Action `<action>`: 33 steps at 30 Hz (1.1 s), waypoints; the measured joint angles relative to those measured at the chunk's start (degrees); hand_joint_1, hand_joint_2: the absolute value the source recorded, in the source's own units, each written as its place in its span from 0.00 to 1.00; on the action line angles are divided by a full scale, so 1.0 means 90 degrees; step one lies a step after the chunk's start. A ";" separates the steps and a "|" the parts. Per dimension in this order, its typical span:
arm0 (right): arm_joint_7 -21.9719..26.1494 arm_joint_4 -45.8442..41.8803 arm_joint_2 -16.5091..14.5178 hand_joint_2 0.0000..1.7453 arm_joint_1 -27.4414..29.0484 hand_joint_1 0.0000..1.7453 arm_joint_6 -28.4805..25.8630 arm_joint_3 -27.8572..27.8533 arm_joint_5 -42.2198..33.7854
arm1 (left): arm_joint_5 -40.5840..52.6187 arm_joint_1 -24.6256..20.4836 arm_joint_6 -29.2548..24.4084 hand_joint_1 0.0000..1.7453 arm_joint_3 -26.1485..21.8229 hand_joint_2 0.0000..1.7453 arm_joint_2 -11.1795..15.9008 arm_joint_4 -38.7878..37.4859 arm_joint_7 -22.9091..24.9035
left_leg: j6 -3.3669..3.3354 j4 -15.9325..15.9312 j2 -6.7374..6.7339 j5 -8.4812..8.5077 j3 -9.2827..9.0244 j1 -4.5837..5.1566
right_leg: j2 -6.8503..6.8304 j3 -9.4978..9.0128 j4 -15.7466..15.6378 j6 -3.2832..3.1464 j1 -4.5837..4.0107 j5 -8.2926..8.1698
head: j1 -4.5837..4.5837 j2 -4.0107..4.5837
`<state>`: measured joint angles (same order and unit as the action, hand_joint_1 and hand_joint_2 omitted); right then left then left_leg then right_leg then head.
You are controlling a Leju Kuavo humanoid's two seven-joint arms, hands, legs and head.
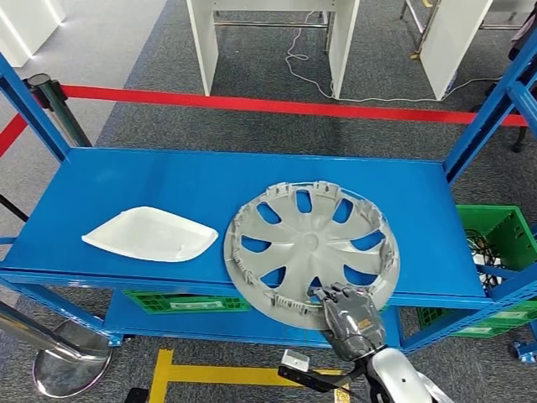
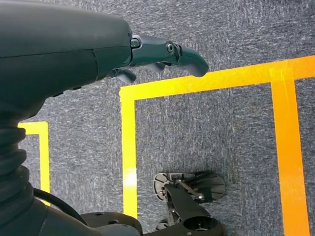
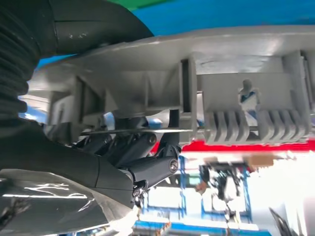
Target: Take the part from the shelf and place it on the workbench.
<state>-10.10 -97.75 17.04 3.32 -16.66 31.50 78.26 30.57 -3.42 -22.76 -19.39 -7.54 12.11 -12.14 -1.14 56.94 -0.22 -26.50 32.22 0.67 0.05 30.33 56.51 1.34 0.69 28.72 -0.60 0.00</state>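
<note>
A silver wheel cover [image 1: 310,243] lies flat on the blue shelf [image 1: 190,176], right of the middle, its near rim sticking out past the shelf's front edge. My right hand [image 1: 348,319] grips that near rim, fingers lying on its upper face. In the right wrist view the dark fingers [image 3: 148,167] curl against one side of the grey ribbed rim [image 3: 230,64] and the thumb lies along the other side. My left hand [image 2: 163,54] hangs over the carpet floor with its fingers stretched out and nothing in it.
A flat white part [image 1: 148,233] lies on the shelf's left half. Blue uprights [image 1: 487,117] frame the shelf. A green crate [image 1: 500,235] stands at the right, another [image 1: 184,300] below the shelf. A red barrier belt [image 1: 285,105] runs behind. Yellow floor tape [image 2: 128,147] marks the carpet.
</note>
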 joint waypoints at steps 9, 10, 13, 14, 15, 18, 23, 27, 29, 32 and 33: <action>0.0233 -0.0772 0.0052 1.00 0.0346 1.00 -0.1082 0.0093 0.0143 | -0.0007 0.0015 -0.0062 0.00 -0.0134 1.00 -0.0010 0.0000 -0.0114 | 0.0000 0.0000 0.0000 0.0000 0.0003 0.0001 | -0.0004 0.0001 0.0000 0.0000 0.0001 0.0000 | -0.0001 0.0000; 0.0313 -0.0875 0.0052 1.00 0.0401 1.00 -0.1364 0.0099 0.0160 | -0.0008 0.0020 -0.0083 0.00 -0.0146 1.00 -0.0018 0.0000 -0.0134 | 0.0000 0.0000 0.0001 0.0000 0.0004 0.0001 | -0.0005 0.0002 0.0000 0.0000 0.0001 0.0000 | -0.0001 0.0000; 0.0601 -0.1169 0.0035 1.00 0.0537 1.00 -0.2095 0.0118 0.0084 | -0.0002 0.0033 -0.0127 0.00 -0.0185 1.00 -0.0043 0.0000 -0.0190 | 0.0000 0.0000 0.0001 -0.0001 0.0007 0.0001 | -0.0003 0.0006 0.0000 0.0000 0.0001 0.0000 | -0.0001 0.0000; 0.0792 -0.1271 0.0011 1.00 0.0580 1.00 -0.2235 0.0118 -0.0069 | 0.0011 0.0033 -0.0133 0.00 -0.0202 1.00 -0.0049 0.0000 -0.0202 | 0.0000 0.0000 0.0001 -0.0001 0.0008 0.0001 | -0.0003 0.0008 0.0000 0.0000 0.0001 0.0000 | -0.0001 0.0000; 0.1101 -0.1378 -0.0034 1.00 0.0626 1.00 -0.2315 0.0108 -0.0371 | 0.0033 0.0033 -0.0135 0.00 -0.0220 1.00 -0.0054 0.0000 -0.0208 | 0.0000 0.0000 0.0001 -0.0001 0.0010 0.0000 | -0.0002 0.0009 0.0000 0.0000 0.0000 0.0000 | -0.0001 0.0000; 0.2665 -0.1718 -0.0264 1.00 0.0763 1.00 -0.2391 0.0053 -0.2306 | 0.0016 0.0032 -0.0015 0.00 -0.0291 1.00 -0.0060 0.0000 -0.0313 | 0.0000 0.0000 0.0000 0.0000 0.0013 -0.0001 | -0.0001 0.0015 0.0000 0.0000 0.0000 0.0000 | 0.0004 0.0000; 0.4556 -0.2314 -0.0479 1.00 0.0897 1.00 -0.2332 0.0077 -0.5328 | -0.0167 0.0021 0.0401 0.00 -0.0490 1.00 -0.0057 0.0000 -0.0602 | 0.0000 0.0000 0.0001 0.0000 0.0014 -0.0002 | -0.0005 0.0014 0.0002 -0.0003 -0.0002 0.0002 | 0.0002 0.0000; 0.5394 -0.2727 -0.0655 1.00 0.1016 1.00 -0.1319 0.0084 -0.7028 | -0.0206 0.0011 0.0642 0.00 -0.0640 1.00 -0.0050 0.0000 -0.0636 | 0.0000 0.0000 0.0000 0.0000 0.0017 -0.0002 | -0.0002 0.0018 0.0002 -0.0003 -0.0001 0.0002 | -0.0001 0.0000; 0.5511 -0.2897 -0.0755 1.00 0.1041 1.00 -0.0903 0.0055 -0.7490 | -0.0200 0.0008 0.0699 0.00 -0.0695 1.00 -0.0049 0.0000 -0.0635 | 0.0000 0.0000 0.0000 0.0000 0.0017 -0.0001 | -0.0002 0.0019 0.0002 -0.0003 -0.0001 0.0002 | 0.0000 0.0000; 0.5532 -0.3126 -0.1051 1.00 0.1187 1.00 0.0340 -0.0216 -0.8317 | -0.0128 0.0009 0.0749 0.00 -0.0760 1.00 -0.0046 0.0000 -0.0628 | 0.0000 0.0000 0.0000 0.0000 0.0017 -0.0001 | -0.0005 0.0019 0.0002 -0.0003 -0.0001 0.0002 | 0.0000 0.0000; 0.5533 -0.3185 -0.1193 1.00 0.1251 1.00 0.0805 -0.0373 -0.8588 | -0.0102 0.0008 0.0753 0.00 -0.0773 1.00 -0.0044 0.0000 -0.0628 | 0.0000 0.0000 0.0000 0.0000 0.0017 -0.0001 | -0.0005 0.0019 0.0002 -0.0003 -0.0001 0.0002 | 0.0000 0.0000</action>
<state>39.69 -126.42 6.30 14.58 -9.41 28.14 0.96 29.65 -3.35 -15.98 -26.35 -7.94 12.11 -17.79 -1.14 56.94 -0.22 -26.50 32.37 0.66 0.00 30.49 56.53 1.31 0.68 28.74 -0.60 0.00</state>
